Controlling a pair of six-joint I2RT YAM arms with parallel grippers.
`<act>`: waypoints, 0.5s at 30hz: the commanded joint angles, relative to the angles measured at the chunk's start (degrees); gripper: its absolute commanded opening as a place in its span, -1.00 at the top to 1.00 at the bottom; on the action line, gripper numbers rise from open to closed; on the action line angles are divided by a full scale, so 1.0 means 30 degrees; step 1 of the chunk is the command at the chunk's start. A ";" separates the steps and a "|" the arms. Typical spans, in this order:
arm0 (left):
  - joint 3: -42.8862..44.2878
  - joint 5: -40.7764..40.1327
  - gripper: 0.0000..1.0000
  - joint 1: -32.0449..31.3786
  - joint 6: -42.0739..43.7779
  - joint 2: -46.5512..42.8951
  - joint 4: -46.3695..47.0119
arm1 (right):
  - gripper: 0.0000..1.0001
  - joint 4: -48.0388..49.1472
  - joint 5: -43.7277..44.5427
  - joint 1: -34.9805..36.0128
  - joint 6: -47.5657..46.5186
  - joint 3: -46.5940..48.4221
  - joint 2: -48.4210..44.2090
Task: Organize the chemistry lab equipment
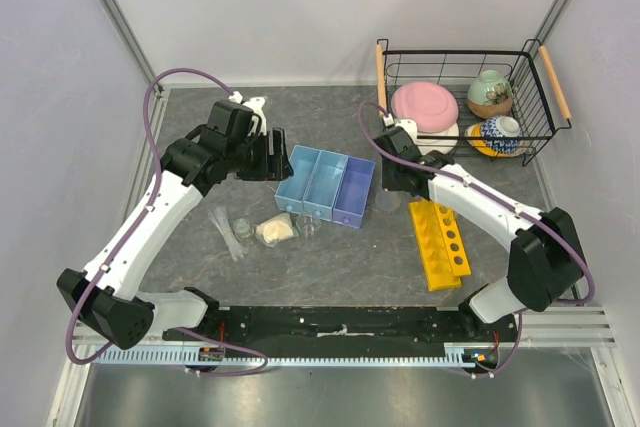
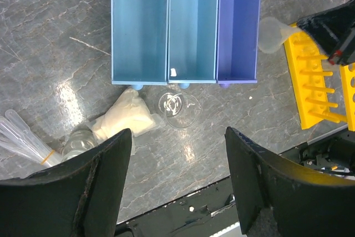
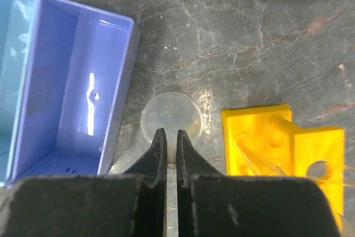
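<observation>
Gripped the clear funnel by the stem, right gripper jaws clamped, left gripper jaws apart; next probably needed a lift into the blue tray.

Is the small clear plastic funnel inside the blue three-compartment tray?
No, the funnel is outside the tray, between it and the yellow rack, held in the right gripper.

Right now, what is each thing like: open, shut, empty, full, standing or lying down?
Left gripper, open, holding nothing.
Funnel, held by its stem.
Right gripper, shut on the funnel.
Tray, all three compartments look empty.
Beaker, upright, looks empty.
Rack, holes facing up.
Tubes, lying flat, outside the rack.
</observation>
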 commanded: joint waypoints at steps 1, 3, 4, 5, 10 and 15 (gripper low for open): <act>-0.0229 0.0866 -0.50 0.0071 0.0674 -0.0410 0.0878 | 1.00 -0.3472 0.0101 -0.0017 -0.1146 0.3310 -0.1029; -0.0288 0.0984 -0.50 0.0100 0.0646 -0.0527 0.0995 | 1.00 -0.4729 -0.0684 -0.0017 -0.1439 0.4537 -0.1293; -0.0346 0.1101 -0.50 0.0100 0.0645 -0.0585 0.1054 | 1.00 -0.5114 -0.1097 -0.0017 -0.1731 0.4951 -0.1497; -0.0463 0.1131 -0.50 0.0100 0.0645 -0.0673 0.1112 | 1.00 -0.5437 -0.1652 -0.0017 -0.1821 0.5362 -0.1615; -0.0669 0.1512 -0.50 0.0100 0.0616 -0.0995 0.1347 | 1.00 -0.7518 -0.5047 0.0041 -0.2056 0.7707 -0.1909; -0.0727 0.1775 -0.50 0.0100 0.0645 -0.1259 0.1377 | 1.00 -0.7932 -0.8009 0.0421 -0.2027 0.8324 -0.1938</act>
